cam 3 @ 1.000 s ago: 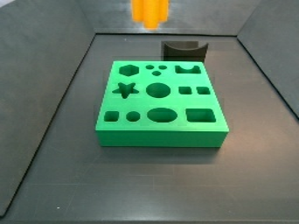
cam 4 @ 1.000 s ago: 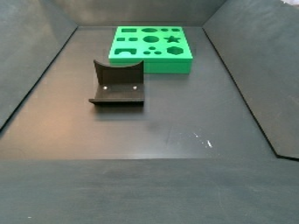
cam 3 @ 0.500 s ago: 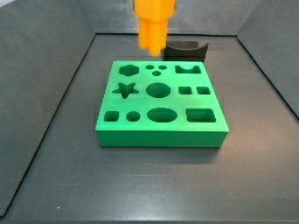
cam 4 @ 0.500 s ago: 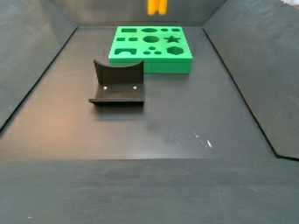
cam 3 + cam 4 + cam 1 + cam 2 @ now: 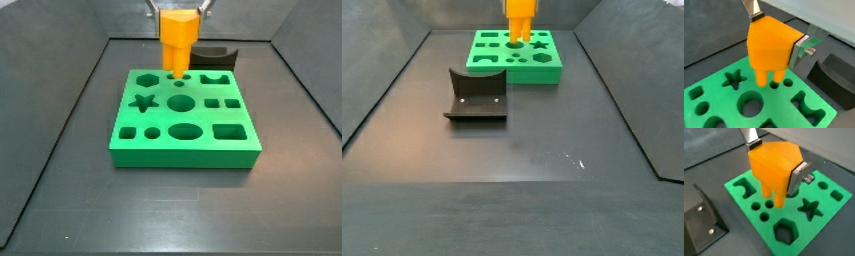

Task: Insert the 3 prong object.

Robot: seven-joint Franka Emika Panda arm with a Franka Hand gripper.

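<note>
My gripper [image 5: 777,32] is shut on the 3 prong object [image 5: 771,50], a bright orange block with thin prongs pointing down. In both wrist views the silver fingers [image 5: 797,175] clamp its two sides. It hangs upright over the back part of the green board [image 5: 183,157]. Its prong tips are just above the small round holes [image 5: 789,83] between the star hole and the curved hole. In both side views the object [image 5: 177,45] [image 5: 520,20] stands over the board [image 5: 516,76], and I cannot tell whether the prongs touch it.
The green board [image 5: 834,195] carries several shaped holes: star, hexagon, oval, square. The dark fixture [image 5: 476,95] stands on the grey floor beside the board; it shows behind the board in a side view [image 5: 214,57]. Sloped walls ring the floor.
The gripper has come down with the orange object from above the back wall to just over the board's back row of holes.
</note>
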